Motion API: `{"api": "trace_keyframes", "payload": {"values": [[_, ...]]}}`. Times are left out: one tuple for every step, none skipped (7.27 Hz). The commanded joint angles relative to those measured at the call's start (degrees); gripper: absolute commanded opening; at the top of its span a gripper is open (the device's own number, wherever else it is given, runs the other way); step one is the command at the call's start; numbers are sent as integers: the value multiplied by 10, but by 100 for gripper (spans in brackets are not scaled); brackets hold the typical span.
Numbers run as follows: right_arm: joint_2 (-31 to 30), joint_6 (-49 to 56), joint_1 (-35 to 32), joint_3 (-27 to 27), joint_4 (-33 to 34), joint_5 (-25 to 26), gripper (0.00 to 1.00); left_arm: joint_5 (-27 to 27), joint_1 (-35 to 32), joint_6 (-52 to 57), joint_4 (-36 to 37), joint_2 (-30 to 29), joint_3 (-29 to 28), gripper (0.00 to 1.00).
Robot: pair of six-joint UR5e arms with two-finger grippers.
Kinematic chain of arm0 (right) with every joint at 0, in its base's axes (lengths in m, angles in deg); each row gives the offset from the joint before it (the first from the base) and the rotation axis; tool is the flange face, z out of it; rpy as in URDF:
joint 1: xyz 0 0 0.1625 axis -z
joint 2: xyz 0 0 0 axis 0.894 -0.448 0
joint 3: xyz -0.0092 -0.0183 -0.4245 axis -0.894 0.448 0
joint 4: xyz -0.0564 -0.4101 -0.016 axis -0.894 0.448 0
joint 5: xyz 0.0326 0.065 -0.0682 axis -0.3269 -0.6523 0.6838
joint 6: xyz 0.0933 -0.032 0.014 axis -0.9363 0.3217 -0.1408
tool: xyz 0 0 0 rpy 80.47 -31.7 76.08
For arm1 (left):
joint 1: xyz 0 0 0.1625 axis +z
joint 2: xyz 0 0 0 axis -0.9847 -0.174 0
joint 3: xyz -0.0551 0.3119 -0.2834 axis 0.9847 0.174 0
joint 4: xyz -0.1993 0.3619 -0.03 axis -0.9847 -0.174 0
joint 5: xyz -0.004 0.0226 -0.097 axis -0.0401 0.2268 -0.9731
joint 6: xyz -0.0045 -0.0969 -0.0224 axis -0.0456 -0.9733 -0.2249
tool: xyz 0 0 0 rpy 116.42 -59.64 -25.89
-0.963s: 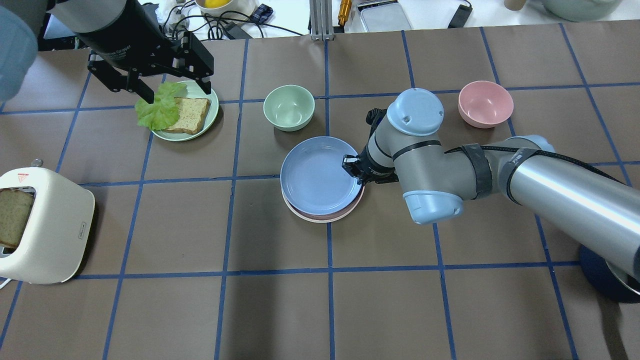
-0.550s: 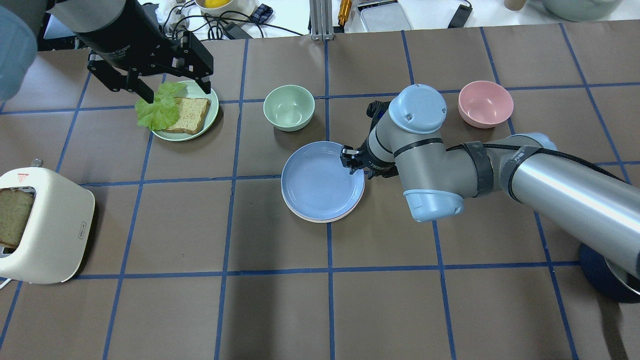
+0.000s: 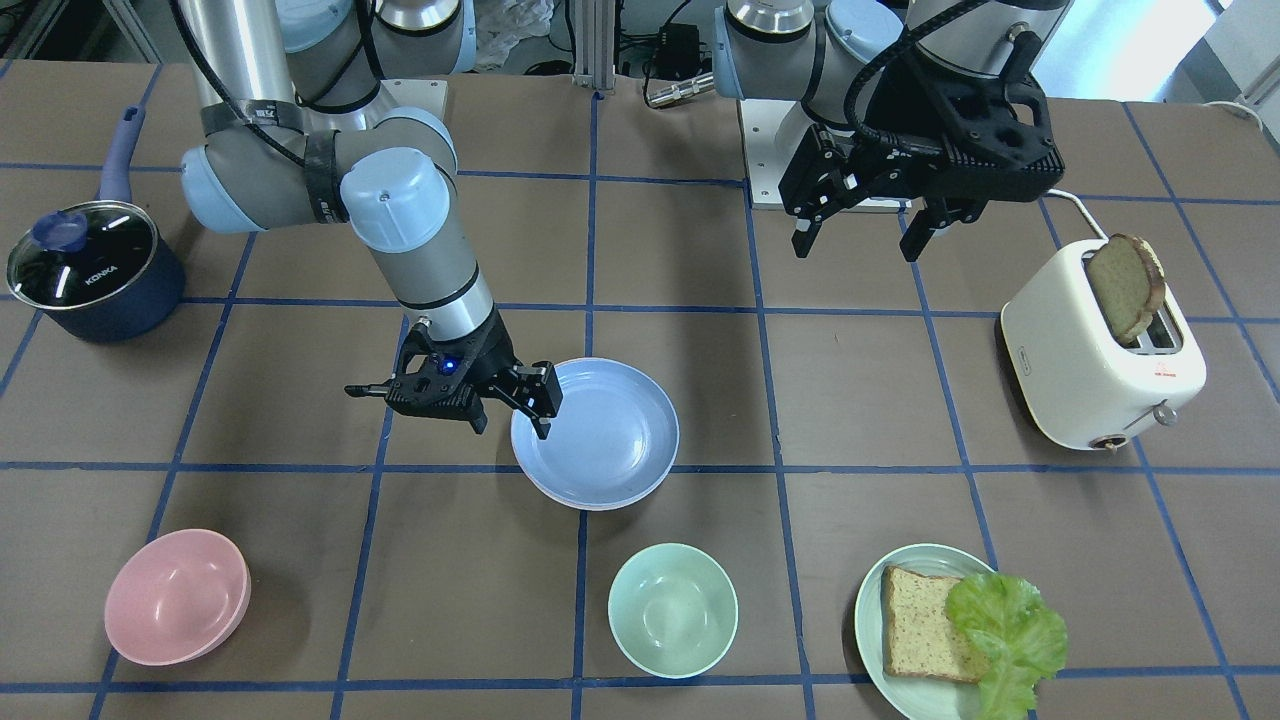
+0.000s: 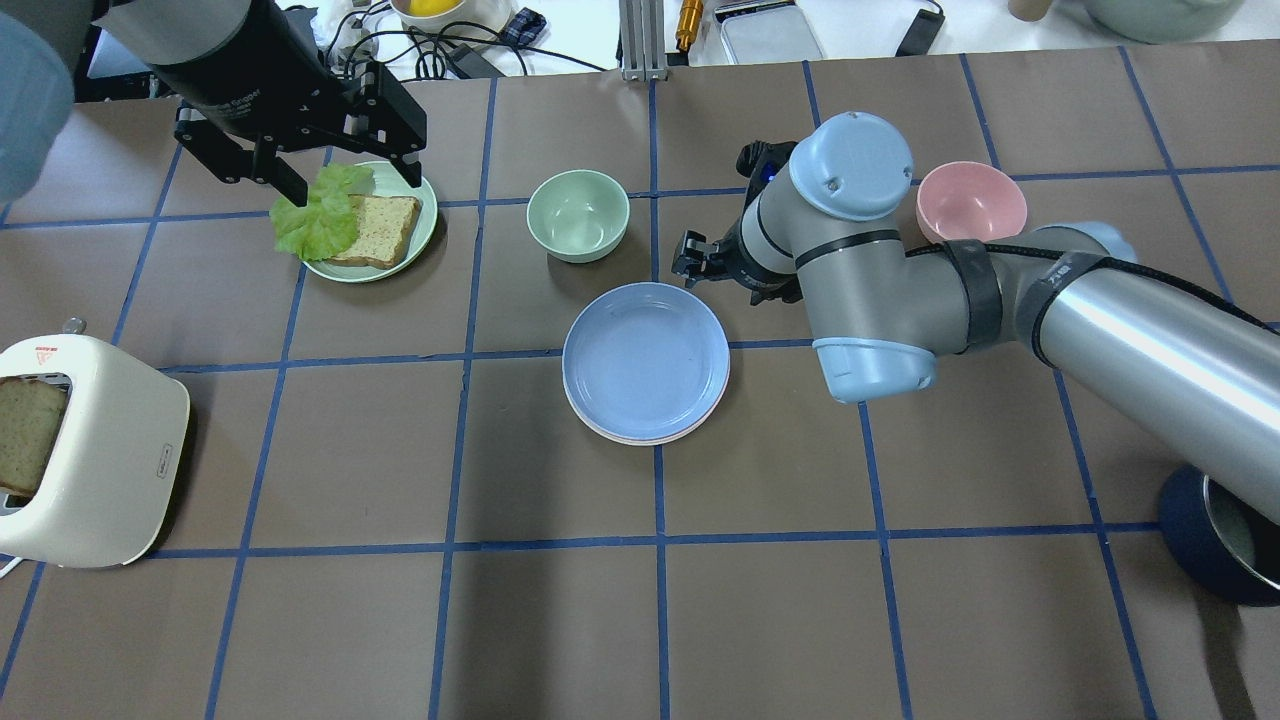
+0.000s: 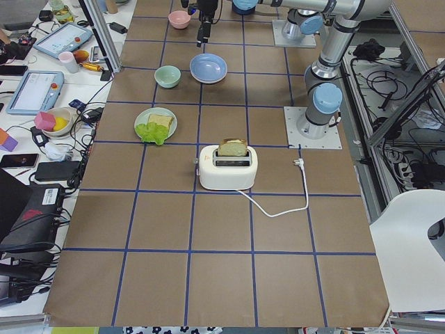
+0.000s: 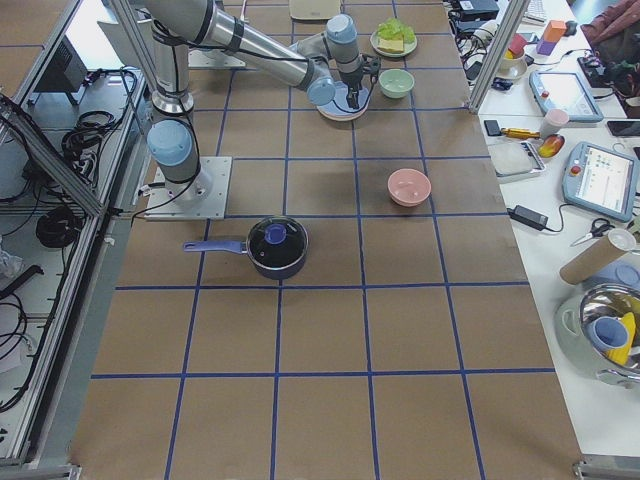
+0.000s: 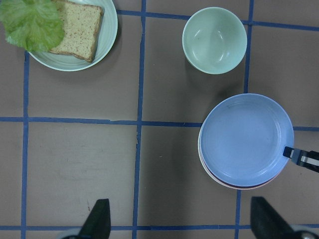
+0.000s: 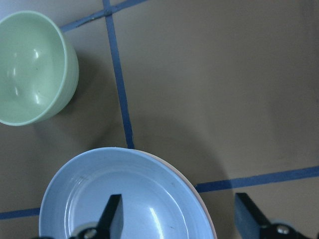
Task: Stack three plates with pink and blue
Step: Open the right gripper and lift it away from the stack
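**Front-facing view:** A brown tabletop (image 3: 700,300), ruled into squares by blue tape, carries everything. Near its middle lies the blue plate (image 3: 600,435), uppermost on others. The right gripper (image 3: 510,428) hangs over the plate's rim on the side toward the pot (image 3: 95,275), jaws spread and empty. The left gripper (image 3: 856,246) hangs well apart from the plates, jaws likewise spread with nothing between them.

By count there are:
- one pink bowl (image 3: 175,597)
- one green bowl (image 3: 672,610)
- one green plate (image 3: 866,615) bearing one slice of bread (image 3: 925,625) and one lettuce leaf (image 3: 1005,630)
- one toaster (image 3: 1090,370) with a second slice standing in it
- one lidded pot

**Overhead view:** The plates straddle a tape line. The right gripper is beyond their far rim, near the green bowl. The left gripper hangs over bare tabletop.

**Left-side view:** A bench (image 5: 17,142) strewn with tablets, cables and cups runs along the tabletop. The toaster's white cord (image 5: 278,209) trails across the brown paper.

**Right-side view:** Two arm bases stand at the tabletop's edge, with loose cables on the floor behind. A metal bowl (image 6: 600,330) sits on the bench.

**Left wrist view:** Blue plate, green bowl and green plate all lie below, apart from one another.

**Right wrist view:** A pink plate (image 8: 209,221) shows as a thin rim under the blue one. Whether a third lies beneath cannot be told.
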Motion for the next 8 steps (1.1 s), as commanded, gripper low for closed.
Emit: {"api": "trace_keyframes", "payload": {"values": [[-6, 64, 21, 50, -79, 0, 81, 1, 2, 0, -1, 0, 0, 100], [-14, 90, 34, 73, -129, 0, 81, 1, 2, 0, -1, 0, 1, 100], [-21, 132, 54, 109, -196, 11, 81, 1, 2, 0, -1, 0, 1, 100], [-30, 175, 71, 140, -260, 28, 81, 3, 2, 0, -1, 0, 1, 100], [-45, 208, 86, 158, -314, 40, 81, 2, 2, 0, -1, 0, 1, 100], [-62, 235, 101, 165, -350, 59, 81, 2, 2, 0, -1, 1, 1, 100], [-79, 273, 118, 165, -374, 60, 81, 2, 2, 0, -1, 1, 1, 100], [-93, 299, 135, 165, -392, 60, 81, 2, 2, 0, -1, 1, 2, 100]]}}
